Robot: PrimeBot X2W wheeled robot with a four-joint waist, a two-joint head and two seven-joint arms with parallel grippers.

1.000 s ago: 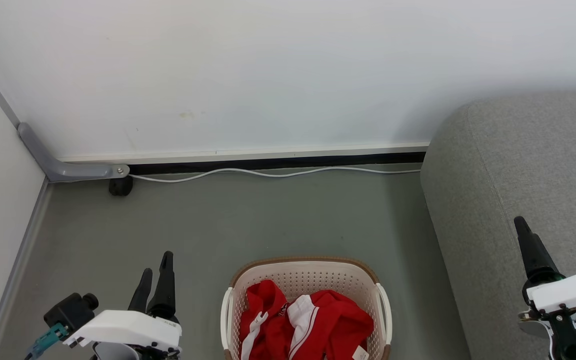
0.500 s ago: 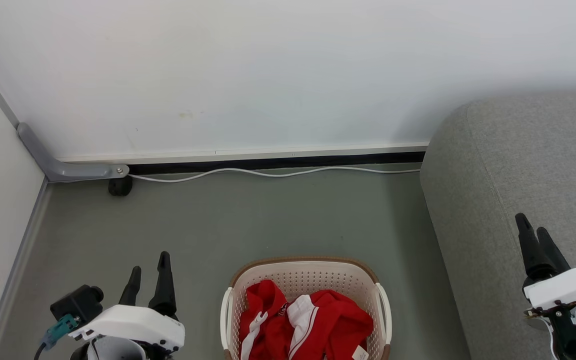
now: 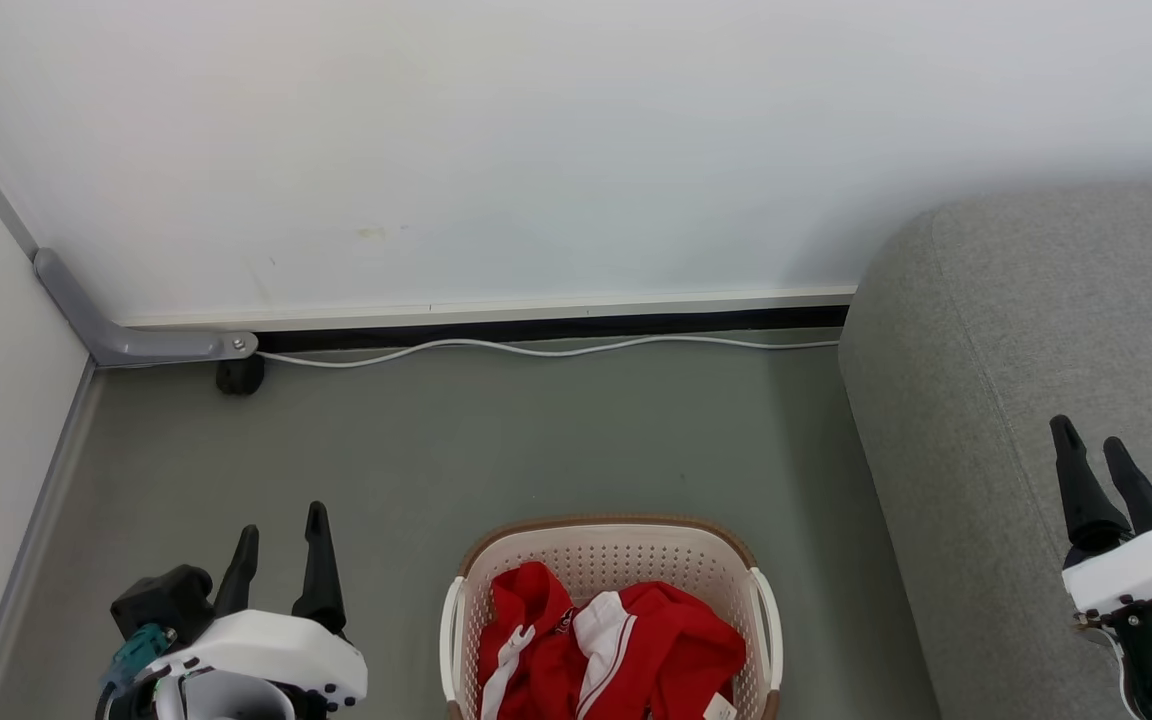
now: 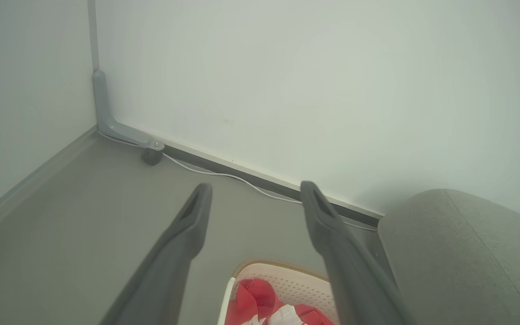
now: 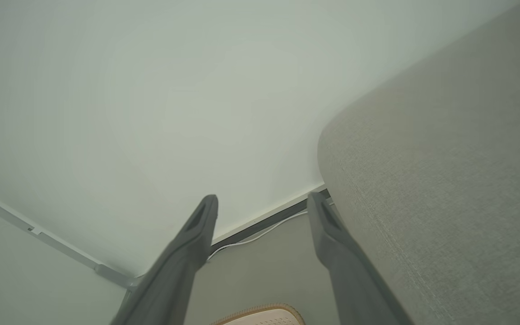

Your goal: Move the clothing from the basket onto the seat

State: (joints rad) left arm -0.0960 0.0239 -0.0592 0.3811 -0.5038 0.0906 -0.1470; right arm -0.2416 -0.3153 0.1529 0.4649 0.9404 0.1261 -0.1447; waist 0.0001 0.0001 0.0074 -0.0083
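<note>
Clothing (image 3: pixel 616 640) is bunched inside the basket (image 3: pixel 606 545), bottom centre of head view. Red fabric with white panels, small white tag (image 3: pixel 721 708) at its lower right edge. Basket stands on the grey floor (image 3: pixel 486 440), near the seat (image 3: pixel 1036 330) but apart from it. Seat takes the right side of the frame.

Left gripper (image 3: pixel 282 520): lower left, over bare floor, left of the basket and clear of it. Fingers spread, nothing gripped.

Right gripper (image 3: pixel 1089 433): lower right, in front of the seat fabric. Fingers parted, nothing gripped. Can't tell whether it touches the cushion.

Left wrist view: fingers wide apart, basket's far rim and red cloth at the bottom edge between them.

Right wrist view: fingers wide apart, seat on the right, sliver of brown rim at bottom centre.

White cable (image 3: pixel 536 350) runs along the wall base mid-frame. Grey bracket (image 3: pixel 126 340) sits in the left corner.
</note>
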